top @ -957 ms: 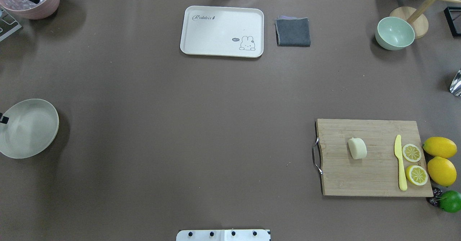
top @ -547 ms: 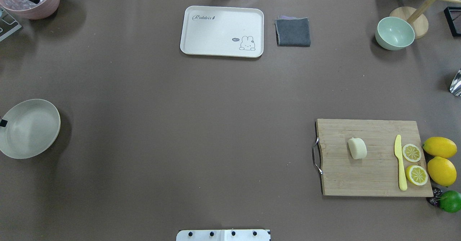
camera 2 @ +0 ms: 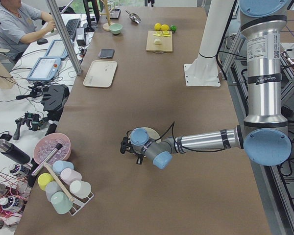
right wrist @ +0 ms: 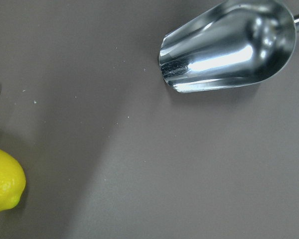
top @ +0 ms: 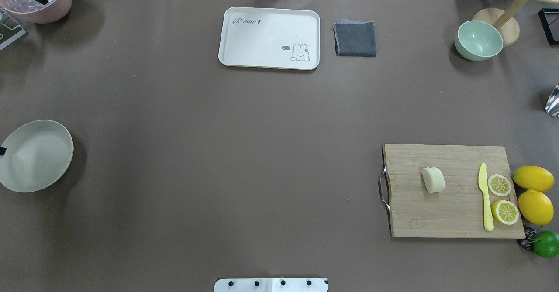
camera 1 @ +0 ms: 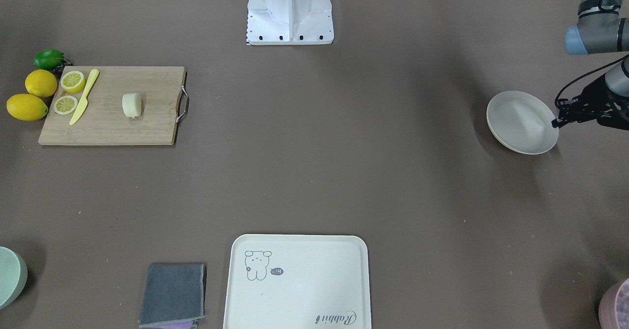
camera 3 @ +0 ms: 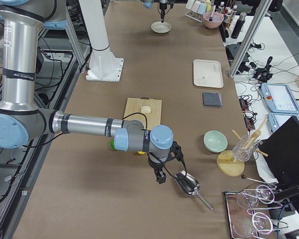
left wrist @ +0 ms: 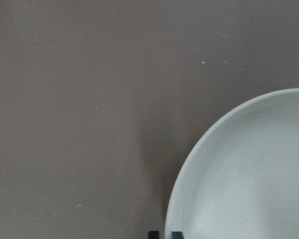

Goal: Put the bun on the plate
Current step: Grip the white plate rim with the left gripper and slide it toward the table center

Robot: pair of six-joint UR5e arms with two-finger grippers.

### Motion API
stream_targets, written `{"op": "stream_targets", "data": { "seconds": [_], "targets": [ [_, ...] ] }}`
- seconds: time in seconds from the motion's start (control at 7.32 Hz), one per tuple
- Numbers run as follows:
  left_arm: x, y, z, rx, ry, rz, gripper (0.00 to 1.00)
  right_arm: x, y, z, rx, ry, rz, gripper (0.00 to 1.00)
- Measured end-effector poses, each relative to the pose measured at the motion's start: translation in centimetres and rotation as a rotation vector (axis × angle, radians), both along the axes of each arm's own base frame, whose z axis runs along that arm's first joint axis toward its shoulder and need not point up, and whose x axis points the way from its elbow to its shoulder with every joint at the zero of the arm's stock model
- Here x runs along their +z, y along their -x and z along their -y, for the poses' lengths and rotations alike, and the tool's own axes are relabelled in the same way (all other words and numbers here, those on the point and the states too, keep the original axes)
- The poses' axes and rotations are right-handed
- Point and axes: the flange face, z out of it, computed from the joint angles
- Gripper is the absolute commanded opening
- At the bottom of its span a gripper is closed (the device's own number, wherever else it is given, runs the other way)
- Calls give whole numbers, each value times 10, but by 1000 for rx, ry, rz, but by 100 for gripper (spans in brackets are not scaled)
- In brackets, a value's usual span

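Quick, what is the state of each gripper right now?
Left gripper: closed on the rim of the plate.
Right gripper: open, empty.

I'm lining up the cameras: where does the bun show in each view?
Front-facing: bun upper left, on cutting board.
Overhead: bun lower right.
Exterior left: bun top centre, far.
Exterior right: bun centre.
Left wrist-mounted: absent.
Right wrist-mounted: absent.
Shared landmark: the cutting board beneath it.
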Motion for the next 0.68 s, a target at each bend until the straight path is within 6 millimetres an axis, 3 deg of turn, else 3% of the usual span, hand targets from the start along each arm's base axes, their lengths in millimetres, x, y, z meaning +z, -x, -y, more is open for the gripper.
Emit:
{"op": "stream_targets", "data": {
  "seconds": [0.27, 0.41, 0.68],
  "targets": [
    [-17, -2, 4, -16, -5, -18, 0, -2, 0, 1, -1, -5, 0, 100],
    [-41, -6, 13, -48, -2, -41, 0, -6, 1, 2, -2, -13, 0, 100],
    [-113, -23, 37, -104, -18, -109, 0, -19, 10, 13, -8, -29, 18, 100]
  ]
}}
